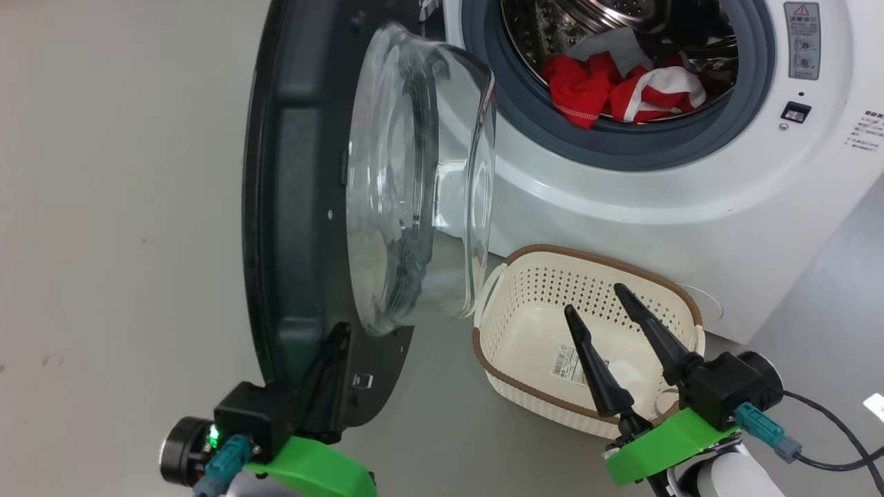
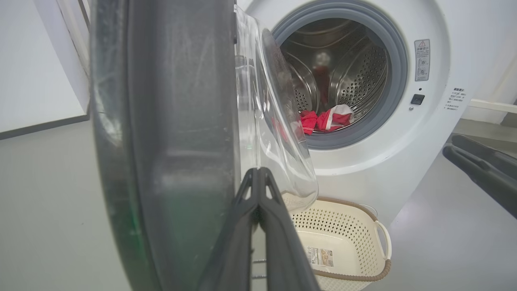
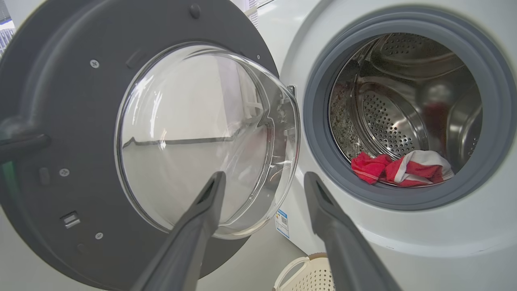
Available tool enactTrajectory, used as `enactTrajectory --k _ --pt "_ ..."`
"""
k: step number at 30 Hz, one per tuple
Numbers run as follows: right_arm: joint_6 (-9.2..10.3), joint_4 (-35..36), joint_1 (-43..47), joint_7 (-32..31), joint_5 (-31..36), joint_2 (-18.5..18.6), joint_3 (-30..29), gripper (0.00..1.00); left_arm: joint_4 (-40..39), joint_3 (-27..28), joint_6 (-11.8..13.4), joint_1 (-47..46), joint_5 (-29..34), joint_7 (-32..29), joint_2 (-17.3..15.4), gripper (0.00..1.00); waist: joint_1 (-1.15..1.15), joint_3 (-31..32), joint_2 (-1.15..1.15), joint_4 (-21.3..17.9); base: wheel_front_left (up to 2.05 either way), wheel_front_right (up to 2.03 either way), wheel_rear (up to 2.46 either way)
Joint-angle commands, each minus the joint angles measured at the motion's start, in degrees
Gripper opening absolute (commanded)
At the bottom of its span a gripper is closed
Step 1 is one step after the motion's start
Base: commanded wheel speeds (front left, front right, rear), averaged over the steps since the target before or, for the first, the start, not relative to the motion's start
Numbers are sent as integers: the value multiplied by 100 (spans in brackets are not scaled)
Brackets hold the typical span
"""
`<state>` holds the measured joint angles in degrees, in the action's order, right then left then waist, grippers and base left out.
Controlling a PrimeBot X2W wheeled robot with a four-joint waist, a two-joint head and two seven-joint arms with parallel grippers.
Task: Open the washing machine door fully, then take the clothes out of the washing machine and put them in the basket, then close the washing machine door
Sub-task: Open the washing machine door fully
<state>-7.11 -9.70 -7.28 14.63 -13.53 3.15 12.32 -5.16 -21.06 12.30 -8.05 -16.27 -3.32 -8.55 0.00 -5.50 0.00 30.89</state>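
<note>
**Front-loader with its door swung out, as I am viewing it from the remote station.** The washing machine [image 1: 621, 200] is carrying a grey warning label [image 1: 802, 40] with a red triangle at the upper right of its front. Lines of small print [image 1: 871, 131] are running beside it, and I am finding both too small to read. A blue sticker [image 3: 282, 223] is sitting low on the front, on the hinge side, its text illegible.

The washing machine door [image 1: 290, 207] is standing open at the left of the opening, nearly edge-on to the head camera. Its glass bowl [image 1: 421, 172] is bulging rightward toward the machine, and the frame is cutting off its top. The clothes [image 1: 621, 86] are lying at the drum's front lip, red with white panels.

The basket [image 1: 545, 283] is sitting on the floor just beside the machine's front, below the opening, its long axis running roughly along that front. A finger is partly covering the barcoded paper label [image 1: 565, 362] on its bottom.

The left gripper [image 1: 338, 331] is holding its fingers pressed together on nothing, lying along the door's inner face near the lower rim. The right gripper [image 1: 594, 298] is hovering over the basket, fingers spread wide and empty.
</note>
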Motion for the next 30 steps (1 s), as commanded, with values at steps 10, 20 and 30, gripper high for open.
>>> enactTrajectory --k 10,20,30 --pt "-37 -13 -204 37 17 -27 328 100 281 743 354 -14 -60 256 -374 0 0 28 0 -9 0 0 0" --pt "-37 -97 -179 37 28 -27 400 100 742 1187 455 -48 -265 664 -486 0 0 45 0 -38 0 0 0" --pt "-37 -248 -191 37 98 -27 468 100 1266 1452 451 -282 -412 1006 -558 0 0 -32 0 -57 0 0 0"
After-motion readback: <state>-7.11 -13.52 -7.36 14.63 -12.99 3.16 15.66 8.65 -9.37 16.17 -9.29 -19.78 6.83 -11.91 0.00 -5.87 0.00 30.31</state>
